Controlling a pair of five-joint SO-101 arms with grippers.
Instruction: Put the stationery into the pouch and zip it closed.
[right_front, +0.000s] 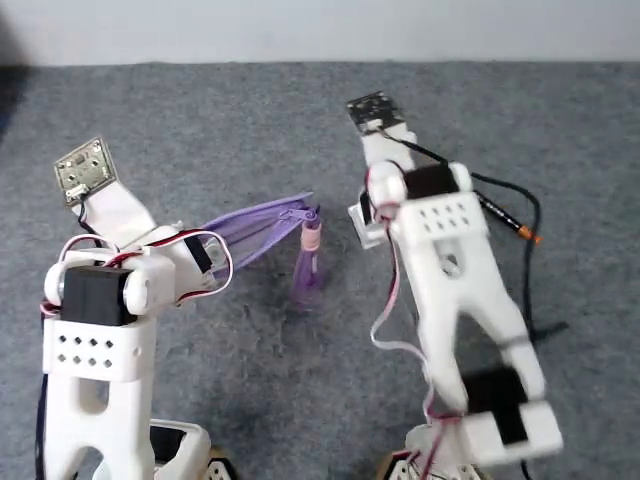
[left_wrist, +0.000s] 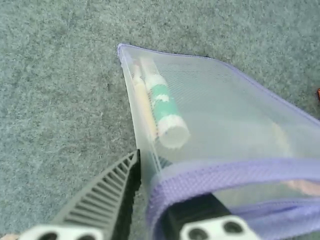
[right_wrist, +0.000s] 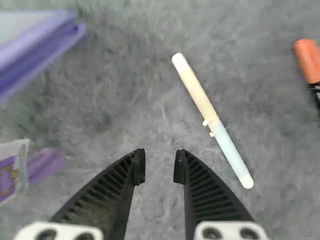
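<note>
My left gripper (left_wrist: 150, 187) is shut on the purple zip edge of a clear mesh pouch (left_wrist: 225, 125) and holds it off the carpet. Inside the pouch lie a green-and-white stick (left_wrist: 165, 112) and a thin yellowish pencil (left_wrist: 142, 102). In the high view the pouch (right_front: 255, 228) stretches from the left gripper (right_front: 207, 255) towards the table's middle. My right gripper (right_wrist: 159, 167) hovers slightly open and holds nothing, just short of a pale white pen (right_wrist: 210, 120) lying on the carpet. A purple marker (right_front: 308, 265) lies by the pouch's free end.
A black pen with an orange cap (right_front: 510, 222) lies beyond the right arm; its cap (right_wrist: 307, 60) shows in the right wrist view. Grey carpet (right_front: 200, 120) covers the table, with free room at the back and far left.
</note>
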